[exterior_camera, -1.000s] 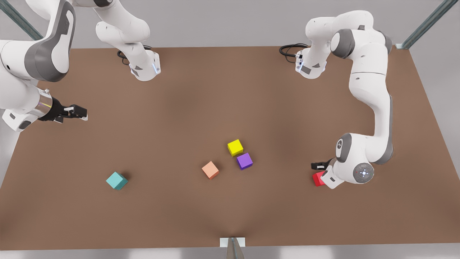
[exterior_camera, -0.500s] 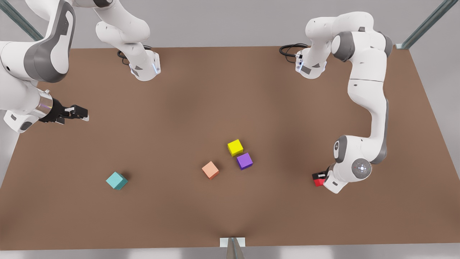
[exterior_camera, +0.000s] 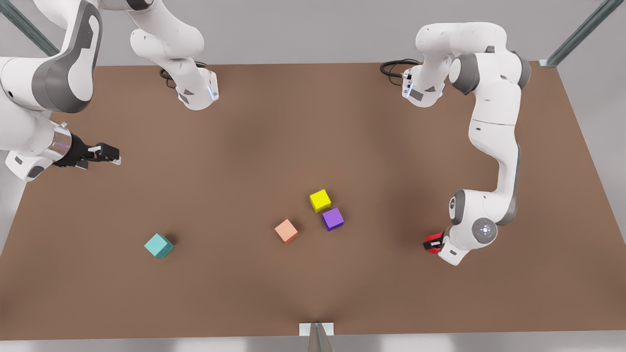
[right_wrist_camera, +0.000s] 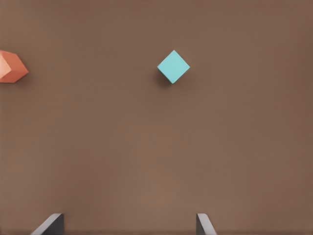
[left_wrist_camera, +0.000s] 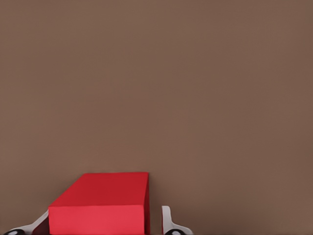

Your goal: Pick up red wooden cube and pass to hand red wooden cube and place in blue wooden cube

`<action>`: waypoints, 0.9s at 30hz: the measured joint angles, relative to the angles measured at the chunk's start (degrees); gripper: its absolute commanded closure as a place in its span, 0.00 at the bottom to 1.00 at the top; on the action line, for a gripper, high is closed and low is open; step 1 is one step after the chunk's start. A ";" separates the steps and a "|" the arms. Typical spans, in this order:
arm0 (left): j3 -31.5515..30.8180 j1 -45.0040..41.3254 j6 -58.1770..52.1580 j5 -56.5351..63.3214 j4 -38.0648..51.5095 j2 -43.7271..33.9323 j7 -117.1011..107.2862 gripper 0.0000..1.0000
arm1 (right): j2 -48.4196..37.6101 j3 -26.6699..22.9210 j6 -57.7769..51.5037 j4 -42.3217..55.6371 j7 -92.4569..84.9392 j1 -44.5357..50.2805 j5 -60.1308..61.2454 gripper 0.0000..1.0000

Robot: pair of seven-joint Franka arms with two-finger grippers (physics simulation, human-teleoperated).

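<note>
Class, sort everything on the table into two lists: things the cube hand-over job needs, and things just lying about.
Needed: small bright red wooden cube, between the left end effector fingers; small teal wooden cube; waiting right end effector, open.

Lying about: yellow cube; purple cube; salmon-orange cube.

The table [exterior_camera: 313, 122] is a flat matt brown, smooth and without grain. The red wooden cube [left_wrist_camera: 100, 203] looks evenly painted — matt, no wood texture. The arm shells [exterior_camera: 494, 117] are glossy white plastic — grey at joints.
</note>
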 measured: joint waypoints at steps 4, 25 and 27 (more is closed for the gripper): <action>0.00 -0.14 0.98 0.00 -0.04 0.51 -0.33 0.00 | 0.04 0.00 0.00 -0.01 -0.12 0.00 0.01 0.00; -22.62 -0.20 -22.73 -19.29 21.36 -0.52 -6.41 0.40 | 21.88 1.45 1.00 10.99 -8.50 -0.21 23.41 0.00; -26.22 -0.32 -22.42 -26.03 22.00 0.67 -7.25 0.40 | 28.31 2.03 3.19 11.75 -13.48 0.17 33.01 0.00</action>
